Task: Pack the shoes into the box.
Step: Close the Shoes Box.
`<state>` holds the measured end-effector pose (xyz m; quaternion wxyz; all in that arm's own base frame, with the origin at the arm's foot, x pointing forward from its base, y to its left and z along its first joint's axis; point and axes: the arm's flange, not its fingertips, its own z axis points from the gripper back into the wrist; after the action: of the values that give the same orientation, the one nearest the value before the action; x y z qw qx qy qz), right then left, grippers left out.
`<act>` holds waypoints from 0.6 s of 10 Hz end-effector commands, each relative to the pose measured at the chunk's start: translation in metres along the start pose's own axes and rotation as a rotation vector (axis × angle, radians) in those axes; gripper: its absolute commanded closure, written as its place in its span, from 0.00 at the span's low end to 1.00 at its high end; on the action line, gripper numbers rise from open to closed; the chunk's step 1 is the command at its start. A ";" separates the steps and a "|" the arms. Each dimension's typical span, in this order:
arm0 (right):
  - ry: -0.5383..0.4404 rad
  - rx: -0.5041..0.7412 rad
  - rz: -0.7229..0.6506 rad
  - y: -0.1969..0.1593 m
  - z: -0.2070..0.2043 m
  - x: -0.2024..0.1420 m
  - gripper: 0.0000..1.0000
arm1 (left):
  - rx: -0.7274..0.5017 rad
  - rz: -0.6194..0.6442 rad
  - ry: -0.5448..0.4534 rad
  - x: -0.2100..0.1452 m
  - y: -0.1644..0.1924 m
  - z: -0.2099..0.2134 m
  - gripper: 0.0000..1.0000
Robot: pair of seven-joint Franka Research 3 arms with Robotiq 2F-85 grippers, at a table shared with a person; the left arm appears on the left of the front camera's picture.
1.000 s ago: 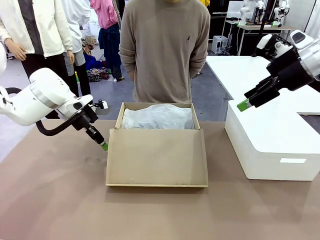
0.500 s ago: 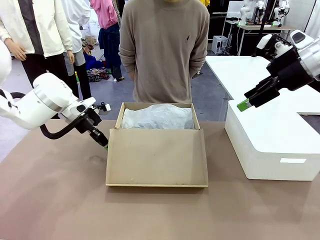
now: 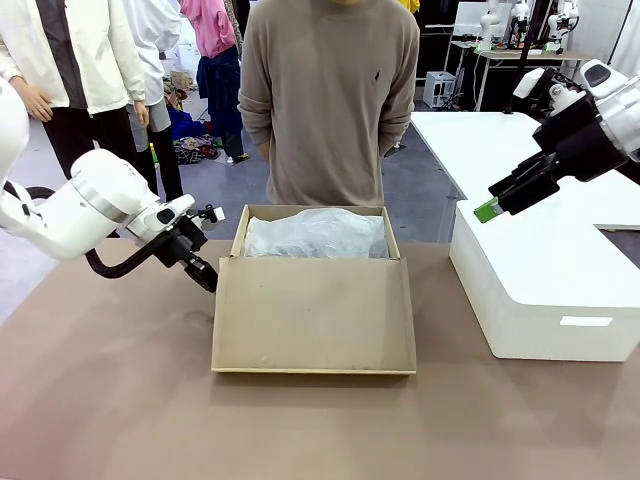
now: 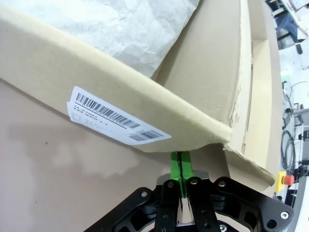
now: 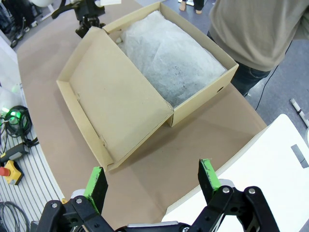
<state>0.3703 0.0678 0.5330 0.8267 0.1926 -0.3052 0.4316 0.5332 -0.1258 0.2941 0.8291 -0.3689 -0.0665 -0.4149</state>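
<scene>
Brown cardboard shoebox [image 3: 313,320] mid-frame, lid flopped open toward camera, white tissue paper [image 3: 315,232] covering contents. Left jaws pressed shut, empty, tucked at lid's left corner, probably to lift it. Right jaws wide, empty, parked upper right.

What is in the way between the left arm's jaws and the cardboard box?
Nothing visible does. The left jaws, shut, sit at the left corner of the box, tips tucked under its cardboard edge.
</scene>
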 end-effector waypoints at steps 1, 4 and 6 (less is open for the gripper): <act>-0.028 0.015 0.008 -0.003 -0.001 0.001 0.00 | -0.047 -0.019 -0.049 -0.002 0.004 -0.003 1.00; -0.028 0.015 0.008 -0.003 -0.001 0.001 0.00 | -0.083 -0.012 -0.074 -0.002 0.006 -0.008 1.00; -0.028 0.015 0.008 -0.003 -0.001 0.001 0.00 | -0.118 -0.015 -0.096 0.000 0.005 -0.009 1.00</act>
<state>0.3703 0.0678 0.5330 0.8267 0.1926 -0.3052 0.4316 0.5326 -0.1293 0.2845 0.8142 -0.4115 -0.0693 -0.4036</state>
